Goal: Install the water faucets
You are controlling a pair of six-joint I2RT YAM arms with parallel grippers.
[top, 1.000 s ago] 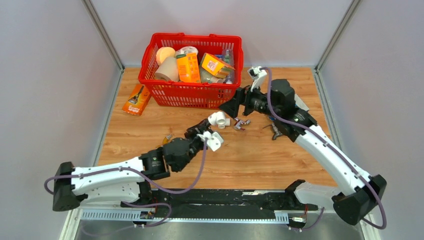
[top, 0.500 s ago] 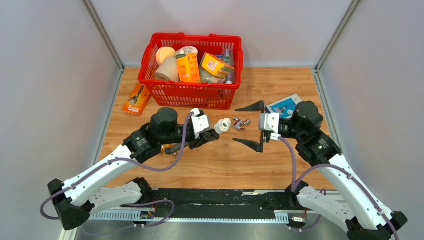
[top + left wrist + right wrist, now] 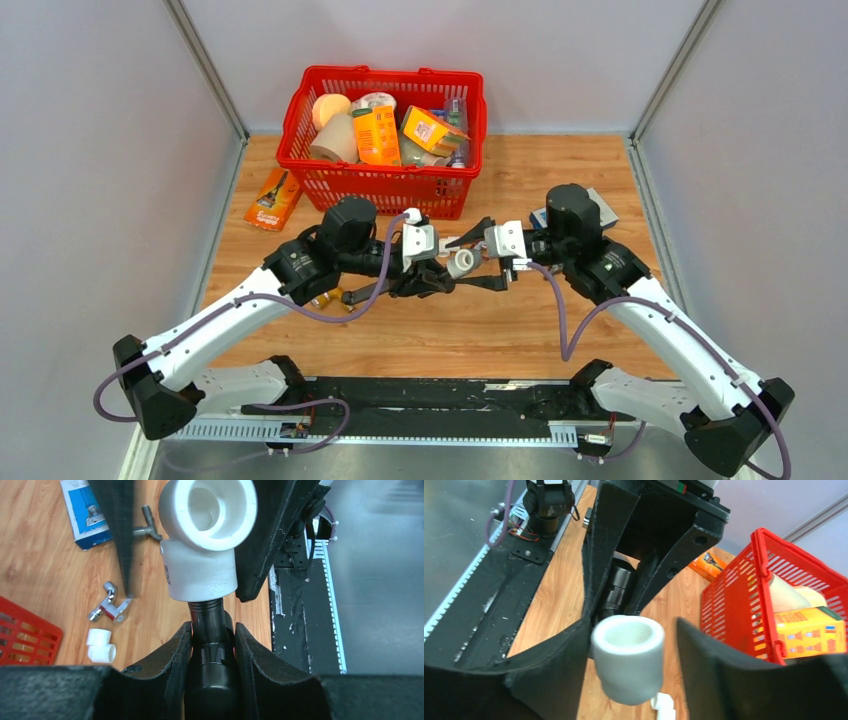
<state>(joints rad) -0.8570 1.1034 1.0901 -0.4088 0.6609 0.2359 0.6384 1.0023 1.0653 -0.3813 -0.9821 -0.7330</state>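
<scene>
My left gripper (image 3: 212,630) is shut on the dark grey faucet (image 3: 212,652) and holds it above the table. A white plastic elbow fitting (image 3: 202,550) sits on the faucet's threaded end. In the top view the left gripper (image 3: 437,281) meets my right gripper (image 3: 480,255) at the table's middle, with the elbow (image 3: 461,263) between them. My right gripper (image 3: 631,630) is open, its fingers (image 3: 559,670) on either side of the elbow (image 3: 628,655); a gap shows on the right side. Most of the faucet (image 3: 616,587) is hidden by the left fingers.
A red basket (image 3: 385,190) full of goods stands at the back. An orange packet (image 3: 272,198) lies left of it. On the table lie a blue box (image 3: 85,515), a small chrome tap (image 3: 107,605), a grey metal tee (image 3: 145,527) and a second white elbow (image 3: 100,645).
Both arms swung to the table's middle. The left gripper brought the faucet with its white elbow rightward; the right gripper moved frontward and now straddles the elbow.
</scene>
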